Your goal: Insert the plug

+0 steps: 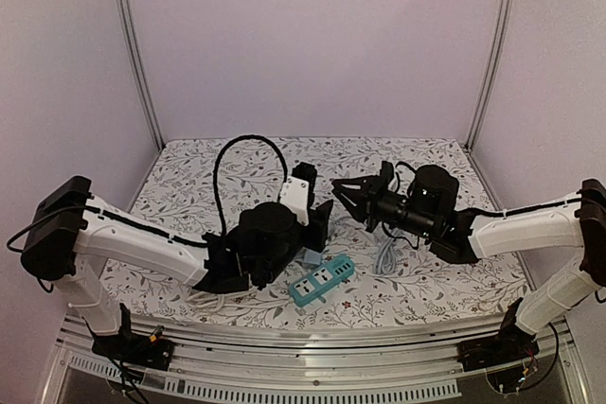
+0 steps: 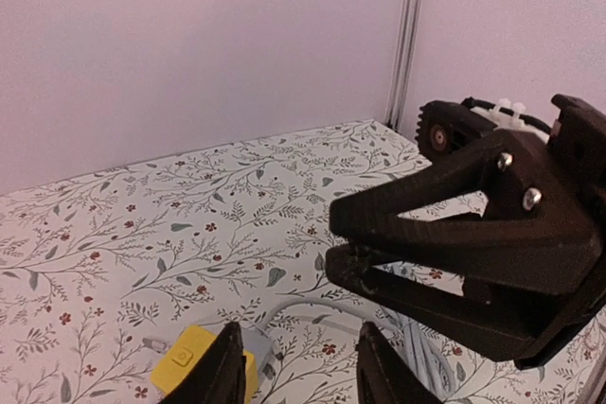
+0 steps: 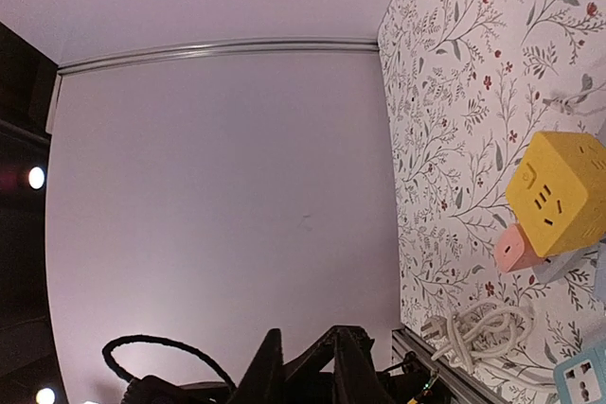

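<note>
As it looks from above, strip [image 1: 322, 281]: teal, flat on the tabletop [image 1: 189, 177] between the arms.
Right pincer [image 1: 339, 198]: slightly open, empty, raised just beyond the strip.
Cable [image 1: 386, 257]: white, bunched right of the strip.
Left wrist, left pincer [image 2: 301, 342]: fingers parted, nothing between them that I can see.
Cube [image 2: 185, 366]: yellow, low down, partly behind one finger.
Right wrist, plug [image 3: 440, 330]: prongs bare, lying on the tabletop at the end of the coiled cable, near the strip; neither pincer has it.
Handling: probably light, rigid, smooth plastic; the springy cable may tug it. I'd pinch the body across its flat sides, behind the prongs.
</note>
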Robot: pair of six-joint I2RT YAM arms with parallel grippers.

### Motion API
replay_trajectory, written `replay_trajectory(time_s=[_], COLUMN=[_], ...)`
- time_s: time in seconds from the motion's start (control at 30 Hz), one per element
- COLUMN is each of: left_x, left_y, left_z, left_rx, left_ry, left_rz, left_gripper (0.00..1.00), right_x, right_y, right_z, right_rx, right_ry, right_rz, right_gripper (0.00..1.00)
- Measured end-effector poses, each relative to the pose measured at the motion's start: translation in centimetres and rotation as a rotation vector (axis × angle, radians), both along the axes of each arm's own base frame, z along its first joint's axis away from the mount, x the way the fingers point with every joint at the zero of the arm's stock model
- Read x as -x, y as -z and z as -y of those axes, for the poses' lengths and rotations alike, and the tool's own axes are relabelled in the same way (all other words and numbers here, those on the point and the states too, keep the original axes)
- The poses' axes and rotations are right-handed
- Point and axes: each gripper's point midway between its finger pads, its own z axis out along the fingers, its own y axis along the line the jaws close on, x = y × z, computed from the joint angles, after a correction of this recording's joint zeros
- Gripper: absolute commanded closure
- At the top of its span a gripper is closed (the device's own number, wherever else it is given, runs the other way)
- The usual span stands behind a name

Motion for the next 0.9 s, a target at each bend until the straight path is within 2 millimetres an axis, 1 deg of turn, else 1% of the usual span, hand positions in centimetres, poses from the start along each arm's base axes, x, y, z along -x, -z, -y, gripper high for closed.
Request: replay_trajectory(time_s=[0.07,0.1,0.2,0.37,0.47,0.53,0.6,0.63,0.67,0.7,0.8,0.9], left_x=[0.1,0.2,0.3,0.1,-0.1,0.0,0.1,0.3,0.3,0.3,0.2,0.0], left_y=[1.0,1.5,2.9,5.8,7.4,8.5,9.9,11.2,11.5,12.3,14.1,15.0], left_z=[-0.5,-0.8,-1.4,-1.7,-1.6,-1.6,-2.0,-2.3,-2.4,-2.6,-2.3,-1.8], left_rx=[-0.038,-0.058,-0.115,-0.225,-0.294,-0.330,-0.367,-0.398,-0.404,-0.426,-0.472,-0.501], left_ry=[0.007,0.013,0.027,0.061,0.063,0.064,0.065,0.068,0.066,0.064,0.067,0.066], left_rz=[-0.017,-0.028,-0.070,-0.210,-0.295,-0.344,-0.394,-0.432,-0.441,-0.467,-0.528,-0.565], left_gripper=[0.45,0.43,0.39,0.31,0.28,0.27,0.27,0.28,0.29,0.30,0.34,0.36], right_x=[-0.1,-0.1,-0.3,-0.5,-0.5,-0.5,-0.4,-0.3,-0.2,-0.1,0.5,1.1], right_y=[0.5,0.8,1.8,3.5,4.6,4.9,4.7,4.6,4.3,3.8,2.6,2.6], right_z=[0.9,1.5,3.0,4.5,5.4,6.2,7.2,7.8,8.3,8.9,10.5,11.8], right_rx=[0.039,0.059,0.149,0.359,0.496,0.571,0.628,0.654,0.671,0.687,0.720,0.749], right_ry=[0.028,0.044,0.086,0.112,0.112,0.118,0.133,0.142,0.151,0.161,0.190,0.204], right_rz=[0.023,0.032,0.066,0.147,0.176,0.198,0.219,0.231,0.241,0.260,0.309,0.334], right_gripper=[0.58,0.54,0.48,0.40,0.39,0.36,0.30,0.26,0.23,0.21,0.21,0.21])
